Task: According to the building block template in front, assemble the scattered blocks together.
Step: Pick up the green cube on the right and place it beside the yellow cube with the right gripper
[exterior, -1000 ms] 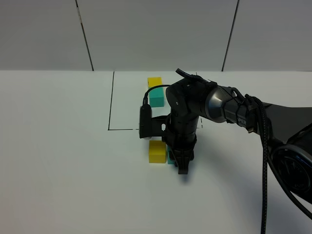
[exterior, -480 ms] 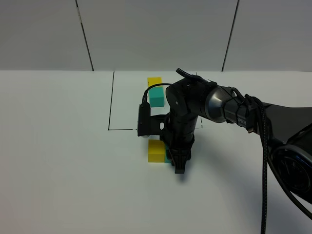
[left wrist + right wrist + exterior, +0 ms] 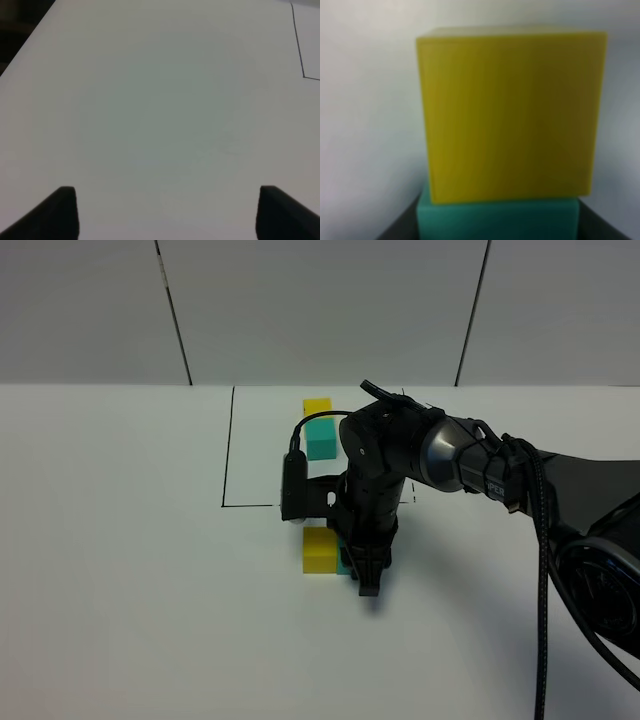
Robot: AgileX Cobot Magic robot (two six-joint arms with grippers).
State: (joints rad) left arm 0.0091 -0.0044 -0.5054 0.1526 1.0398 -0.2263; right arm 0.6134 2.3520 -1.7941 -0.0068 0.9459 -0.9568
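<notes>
The building block template, a yellow cube and a teal cube in a row, sits at the back inside a thin black drawn rectangle. In front of the frame a loose yellow cube lies on the white table. The loose teal cube touches its right side, mostly hidden by my right gripper, which points down and is shut on it. In the right wrist view the yellow cube fills the frame, with the teal cube between dark fingers. My left gripper is open and empty over bare table.
The right arm reaches in from the right across the frame's front edge. A corner of the black drawn line shows in the left wrist view. The left arm is out of the exterior high view.
My right gripper has shifted slightly left with the teal cube, bringing it against the yellow cube. The left gripper's earlier state is not shown.
</notes>
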